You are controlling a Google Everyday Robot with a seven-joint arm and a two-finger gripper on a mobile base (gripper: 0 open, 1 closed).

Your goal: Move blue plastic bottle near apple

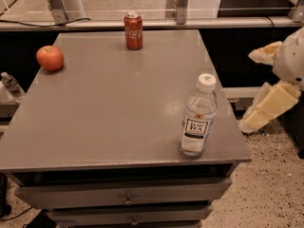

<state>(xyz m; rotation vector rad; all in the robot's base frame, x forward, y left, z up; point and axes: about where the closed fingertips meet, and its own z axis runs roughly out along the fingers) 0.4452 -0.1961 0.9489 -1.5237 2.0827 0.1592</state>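
Note:
The blue plastic bottle (198,116) is a tall clear bottle with a white cap and a white-and-dark label. It stands upright near the table's front right corner. The apple (50,58) is red-orange and sits near the table's far left edge, far from the bottle. My gripper (266,107) is cream-coloured and hangs off the table's right side, beside and a little beyond the bottle. It touches nothing and holds nothing.
A red Coca-Cola can (133,30) stands at the back middle of the grey table (109,118). A small clear bottle (9,83) lies beyond the left edge. Drawers sit under the table's front edge. A rail and posts run behind the table.

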